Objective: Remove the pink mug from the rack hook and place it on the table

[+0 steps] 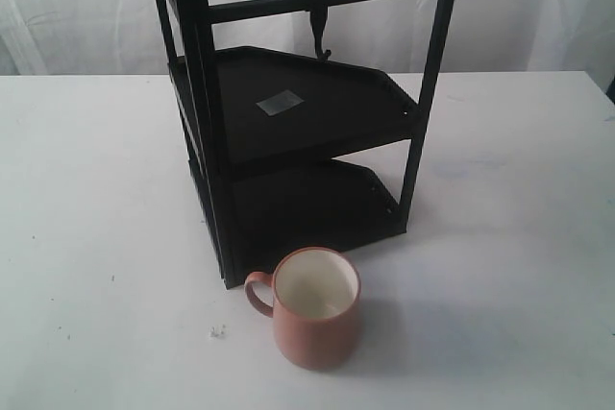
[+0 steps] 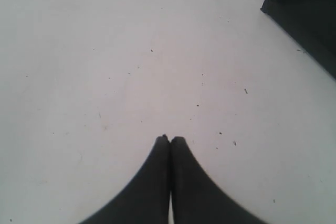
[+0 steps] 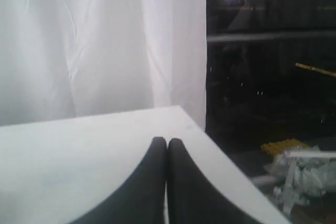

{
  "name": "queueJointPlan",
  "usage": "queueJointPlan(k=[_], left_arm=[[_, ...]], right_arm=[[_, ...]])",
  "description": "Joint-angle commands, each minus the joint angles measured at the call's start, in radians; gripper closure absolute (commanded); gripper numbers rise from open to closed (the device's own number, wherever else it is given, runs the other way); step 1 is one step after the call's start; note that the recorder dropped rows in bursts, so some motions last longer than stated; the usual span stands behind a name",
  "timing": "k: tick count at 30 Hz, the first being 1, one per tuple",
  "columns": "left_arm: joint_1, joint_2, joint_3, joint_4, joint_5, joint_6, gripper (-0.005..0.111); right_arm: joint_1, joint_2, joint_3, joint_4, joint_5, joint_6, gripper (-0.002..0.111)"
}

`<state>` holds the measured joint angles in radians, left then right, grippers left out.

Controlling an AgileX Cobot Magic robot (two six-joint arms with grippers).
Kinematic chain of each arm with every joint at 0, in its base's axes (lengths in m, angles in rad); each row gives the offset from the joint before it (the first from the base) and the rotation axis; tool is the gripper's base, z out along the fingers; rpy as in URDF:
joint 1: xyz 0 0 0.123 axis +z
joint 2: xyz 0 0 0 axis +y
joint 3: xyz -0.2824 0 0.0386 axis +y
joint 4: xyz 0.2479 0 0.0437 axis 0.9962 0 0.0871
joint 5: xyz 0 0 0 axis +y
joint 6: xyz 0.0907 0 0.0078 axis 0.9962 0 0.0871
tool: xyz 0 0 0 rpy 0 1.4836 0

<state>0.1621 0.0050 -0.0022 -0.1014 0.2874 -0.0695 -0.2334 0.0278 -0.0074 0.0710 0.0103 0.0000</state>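
Observation:
The pink mug (image 1: 316,309) stands upright on the white table (image 1: 86,189), just in front of the black rack (image 1: 288,112), handle to the left, cream inside showing. The rack's hook (image 1: 318,28) hangs bare from the crossbar. Neither gripper shows in the exterior view. In the left wrist view my left gripper (image 2: 170,139) is shut with nothing in it, over bare tabletop (image 2: 131,51), with a corner of the rack (image 2: 304,19) off to one side. In the right wrist view my right gripper (image 3: 167,141) is shut and empty above the table (image 3: 79,145) near its edge.
The rack has two dark shelves with cut-off corners; the upper shelf carries a small grey label (image 1: 280,102). A tiny white crumb (image 1: 217,332) lies left of the mug. White curtain (image 3: 94,40) backs the table; beyond its edge lie dark floor and clutter (image 3: 299,177).

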Motion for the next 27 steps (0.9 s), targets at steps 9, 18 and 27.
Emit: queueJointPlan(k=[9,18,27], left_arm=[[-0.008,-0.005,0.002,0.007,-0.002,-0.001,0.107],[-0.008,-0.005,0.002,0.007,-0.002,-0.001,0.107],[-0.008,-0.005,0.002,0.007,-0.002,-0.001,0.107]], right_arm=[[0.179,-0.028,0.007,-0.136,0.258,0.056,0.108],[0.257,-0.028,0.007,-0.012,0.339,0.094,0.108],[0.257,-0.028,0.007,-0.011,0.339,0.094,0.108]])
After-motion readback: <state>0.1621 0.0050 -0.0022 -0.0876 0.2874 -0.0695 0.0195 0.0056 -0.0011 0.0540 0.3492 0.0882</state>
